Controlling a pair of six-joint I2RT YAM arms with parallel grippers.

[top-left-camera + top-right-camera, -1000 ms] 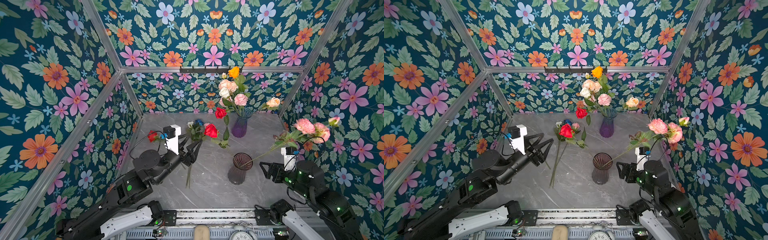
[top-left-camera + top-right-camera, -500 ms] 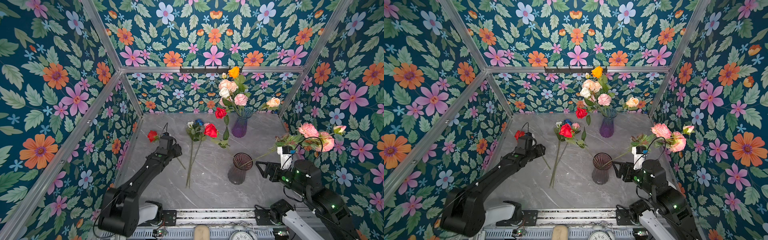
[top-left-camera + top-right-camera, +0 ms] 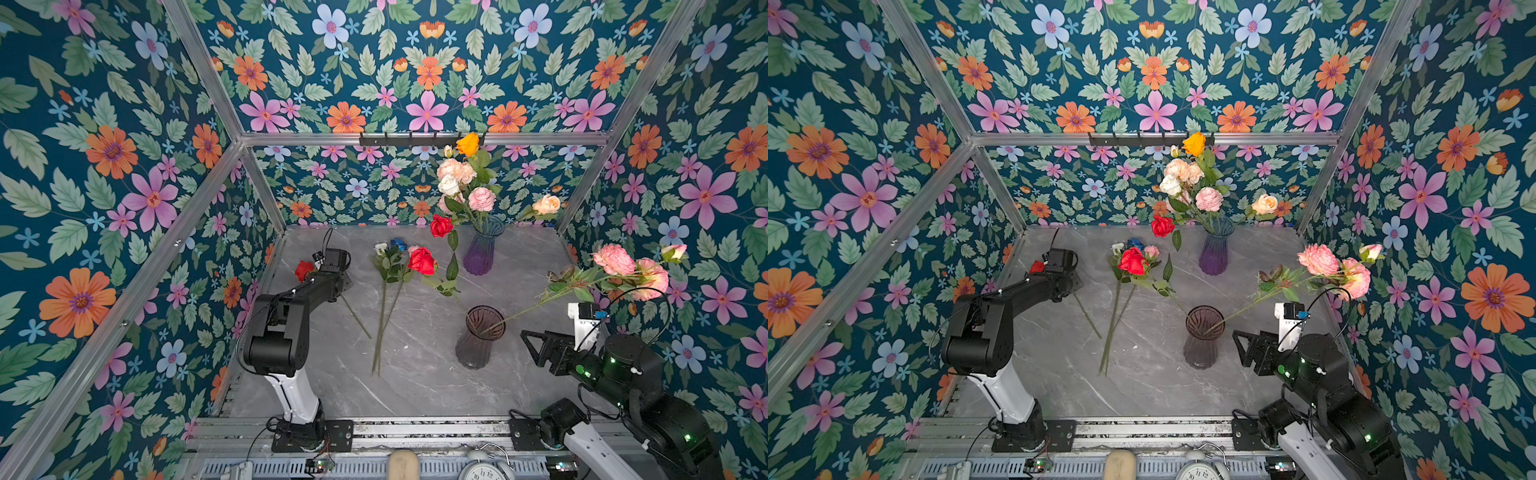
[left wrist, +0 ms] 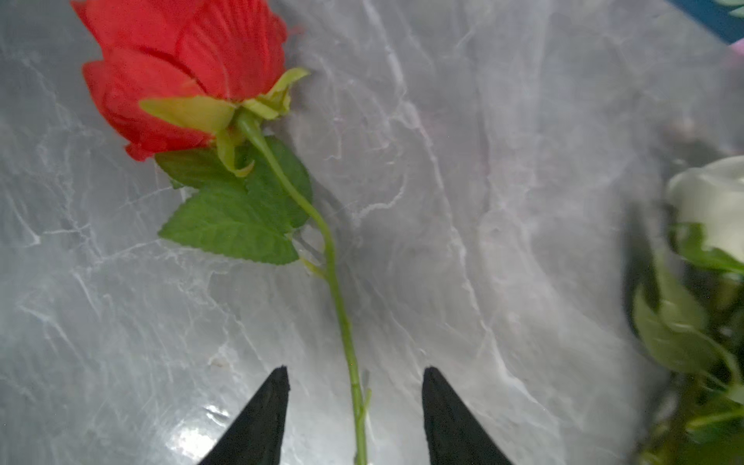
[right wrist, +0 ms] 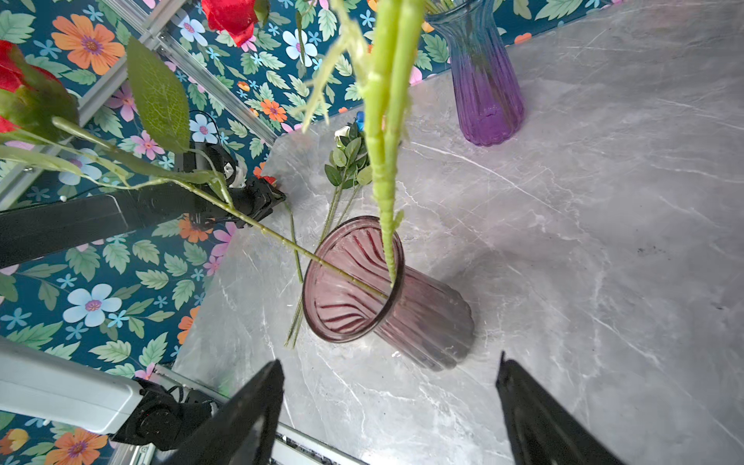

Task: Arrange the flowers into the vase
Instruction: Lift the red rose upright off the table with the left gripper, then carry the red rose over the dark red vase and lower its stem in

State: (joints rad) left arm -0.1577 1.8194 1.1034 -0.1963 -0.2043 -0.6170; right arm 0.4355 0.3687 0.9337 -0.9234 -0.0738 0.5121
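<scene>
The left claw [image 4: 355, 368] is down low over the grey table [image 3: 415, 395], at the left middle of both top views, where its own black arm [image 3: 307, 291] hides it. In the left wrist view its two fingers [image 4: 261, 422] stand apart, one on each side of the thin green stem of a red rose [image 4: 181, 76] that lies flat on the table, and they do not pinch it. Just to the right in a top view lie a few loose flowers [image 3: 390, 266], white, blue and pink. The dark vase [image 3: 478, 345] stands at the lower middle, with a second red rose [image 3: 422, 261] leaning out to the left and big pink blooms [image 3: 615, 259] leaning out to the right. The right claw [image 3: 536, 349] sits at the lower right, spread wide and holding nothing. In the right wrist view thick green stems hang in front and hide part of the dark vase. At the back the purple vase [image 3: 482, 249] holds a tall bunch [image 3: 465, 174]. A clock [image 3: 484, 471] peeks in at the bottom edge
</scene>
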